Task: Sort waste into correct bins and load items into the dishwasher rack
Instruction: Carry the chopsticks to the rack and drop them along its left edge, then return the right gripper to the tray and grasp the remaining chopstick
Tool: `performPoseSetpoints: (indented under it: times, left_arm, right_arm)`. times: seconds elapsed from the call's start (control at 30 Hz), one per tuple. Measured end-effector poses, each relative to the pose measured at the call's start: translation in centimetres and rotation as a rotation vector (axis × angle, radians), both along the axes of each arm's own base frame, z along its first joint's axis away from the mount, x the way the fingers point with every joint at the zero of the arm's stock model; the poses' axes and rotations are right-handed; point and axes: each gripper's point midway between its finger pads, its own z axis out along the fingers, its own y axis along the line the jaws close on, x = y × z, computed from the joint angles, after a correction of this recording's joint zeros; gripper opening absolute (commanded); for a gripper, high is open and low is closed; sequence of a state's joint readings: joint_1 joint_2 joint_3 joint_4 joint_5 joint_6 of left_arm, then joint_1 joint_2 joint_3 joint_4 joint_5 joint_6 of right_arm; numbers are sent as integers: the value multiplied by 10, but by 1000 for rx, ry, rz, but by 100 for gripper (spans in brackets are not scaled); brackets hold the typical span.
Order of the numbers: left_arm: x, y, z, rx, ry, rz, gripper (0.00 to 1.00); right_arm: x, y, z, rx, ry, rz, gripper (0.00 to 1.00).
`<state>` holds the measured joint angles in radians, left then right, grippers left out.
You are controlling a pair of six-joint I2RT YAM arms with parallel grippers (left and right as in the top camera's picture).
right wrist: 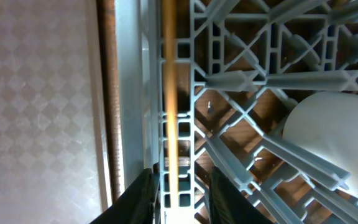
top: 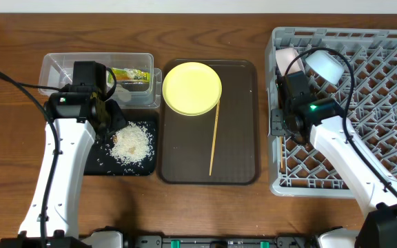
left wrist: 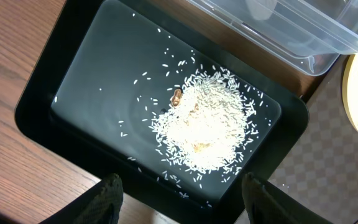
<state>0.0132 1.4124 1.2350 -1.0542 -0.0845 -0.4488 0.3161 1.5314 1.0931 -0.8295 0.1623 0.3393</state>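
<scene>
The rice (top: pixel 131 143) lies heaped in the black tray (top: pixel 95 165). My left gripper (top: pixel 105 114) hangs open and empty over it. In the left wrist view its fingers (left wrist: pixel 182 183) straddle the tray's near rim (left wrist: pixel 42 118), with the rice (left wrist: pixel 207 127) ahead. The snack wrapper (top: pixel 131 74) lies in the clear tub (top: pixel 60 65). The yellow plate (top: pixel 192 88) and one chopstick (top: pixel 214 138) are on the brown serving tray. My right gripper (top: pixel 279 122) is at the dishwasher rack's (top: pixel 364 138) left edge. Its fingers (right wrist: pixel 179 193) stand apart around the other chopstick (right wrist: pixel 169 93), which lies in the rack. A white bowl (top: pixel 324 65) sits in the rack. No tissue shows clearly.
The brown serving tray (top: pixel 240 138) lies between the black tray and the rack. A second pale dish (top: pixel 288 58) sits in the rack's far left corner. A small brown scrap (left wrist: pixel 176 96) lies in the rice. The clear tub (left wrist: pixel 303 31) abuts the black tray's far side.
</scene>
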Motion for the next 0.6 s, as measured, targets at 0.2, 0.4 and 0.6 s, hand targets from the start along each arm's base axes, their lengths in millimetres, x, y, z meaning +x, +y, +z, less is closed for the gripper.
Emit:
performPoseSetpoints:
  times: [0.2, 0.4, 0.6]
  left_arm:
    - [0, 0, 0, 0, 0, 0, 64]
    - [0, 0, 0, -2, 0, 0, 64]
    - [0, 0, 0, -3, 0, -1, 65]
  right_arm:
    - [17, 3, 8, 4, -78, 12, 37]
    - [46, 36, 46, 156, -265, 114, 43]
    - [43, 90, 62, 320, -298, 270, 45]
